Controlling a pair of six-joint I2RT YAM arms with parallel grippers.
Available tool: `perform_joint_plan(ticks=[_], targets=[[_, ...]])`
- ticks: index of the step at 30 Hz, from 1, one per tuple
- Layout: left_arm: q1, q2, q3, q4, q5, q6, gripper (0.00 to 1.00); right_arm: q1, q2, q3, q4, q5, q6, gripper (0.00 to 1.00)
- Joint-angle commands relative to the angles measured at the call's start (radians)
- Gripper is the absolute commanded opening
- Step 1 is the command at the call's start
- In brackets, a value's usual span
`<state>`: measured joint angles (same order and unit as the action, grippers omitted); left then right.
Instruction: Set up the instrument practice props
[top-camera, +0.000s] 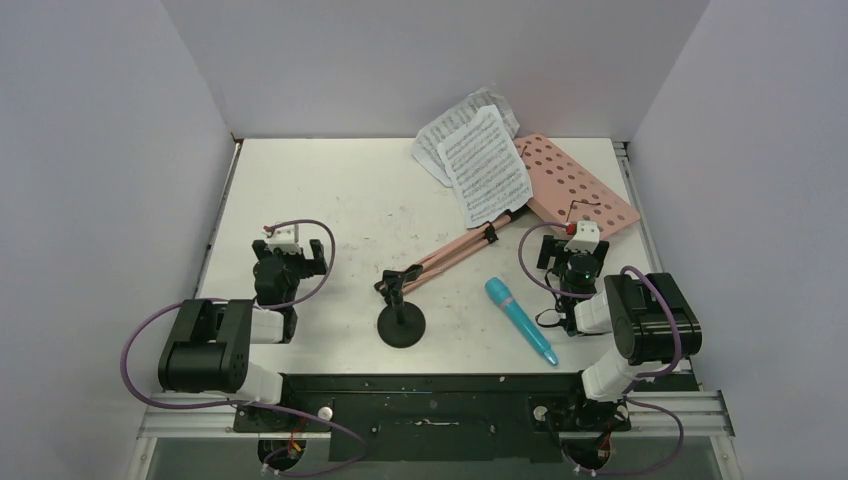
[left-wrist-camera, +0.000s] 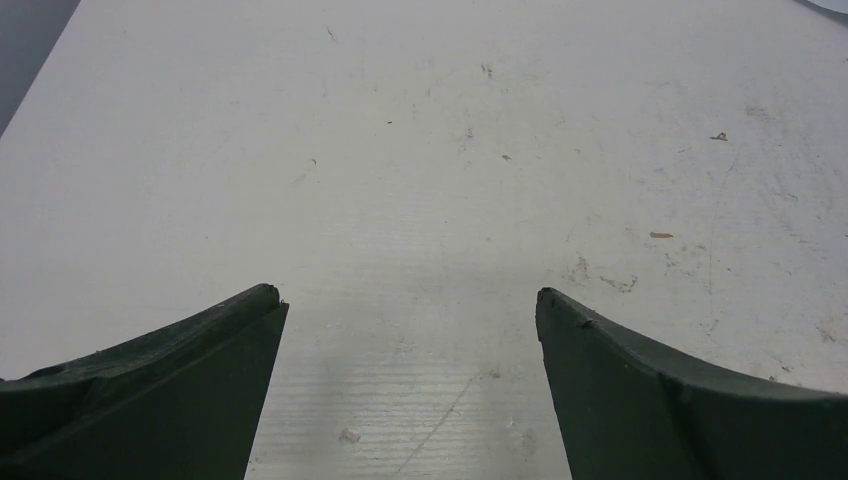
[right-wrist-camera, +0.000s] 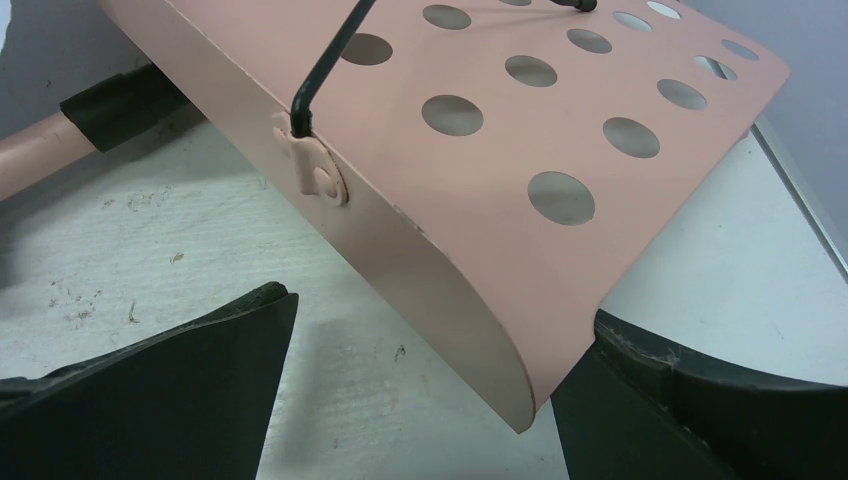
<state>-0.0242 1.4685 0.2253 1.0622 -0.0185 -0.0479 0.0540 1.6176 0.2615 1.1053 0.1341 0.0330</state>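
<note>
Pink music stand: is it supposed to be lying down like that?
Odd, yes: the pink music stand lies flat on the table, legs folded, with two sheet-music pages loose partly across it. The teal microphone lies near, not in, the upright black mic stand.

The two sheet-music pages (top-camera: 480, 160) carry printed staves of notes, too small to read; no other text shows.

Black-and-white left arm (top-camera: 215, 345) and right arm (top-camera: 645, 325), looping purple cables (top-camera: 127, 345), dark tapered pincer fingers (left-wrist-camera: 150, 390).
</note>
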Motion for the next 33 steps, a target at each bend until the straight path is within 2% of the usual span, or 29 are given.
perform_joint_plan(ticks=[1, 7, 9, 12, 14, 16, 19, 21, 27, 30, 33], targets=[[0.005, 0.0, 0.027, 0.044, -0.005, -0.012, 0.96, 0.012, -0.001, 0.01, 0.077, -0.031, -0.005, 0.9], [0.005, -0.003, 0.026, 0.045, -0.008, -0.015, 0.96, 0.012, -0.007, 0.006, 0.085, -0.042, -0.004, 0.9], [0.005, -0.043, 0.042, -0.006, -0.036, -0.026, 0.96, 0.012, -0.049, 0.026, 0.007, -0.09, -0.023, 0.9], [0.006, -0.163, 0.161, -0.308, -0.04, -0.034, 0.96, 0.023, -0.126, 0.137, -0.253, -0.126, -0.051, 0.9], [0.005, -0.203, 0.288, -0.572, -0.08, -0.126, 0.96, 0.024, -0.169, 0.214, -0.393, -0.122, -0.004, 0.9], [0.006, -0.201, 0.422, -0.81, -0.111, -0.247, 0.96, 0.025, -0.214, 0.239, -0.443, -0.121, 0.038, 0.9], [0.006, -0.143, 0.615, -1.145, -0.086, -0.268, 0.96, 0.035, -0.296, 0.262, -0.499, -0.091, 0.071, 0.9], [0.007, -0.089, 0.744, -1.295, -0.073, -0.294, 0.96, 0.037, -0.344, 0.296, -0.581, -0.055, 0.106, 0.9], [0.008, 0.038, 1.0, -1.566, -0.048, -0.369, 0.96, 0.039, -0.471, 0.428, -0.91, 0.079, 0.324, 0.9], [0.016, 0.059, 1.064, -1.627, 0.003, -0.368, 0.96, 0.038, -0.514, 0.458, -0.993, 0.094, 0.397, 0.9], [0.034, 0.051, 1.065, -1.608, 0.106, -0.402, 0.96, 0.038, -0.542, 0.48, -1.056, 0.097, 0.446, 0.9]])
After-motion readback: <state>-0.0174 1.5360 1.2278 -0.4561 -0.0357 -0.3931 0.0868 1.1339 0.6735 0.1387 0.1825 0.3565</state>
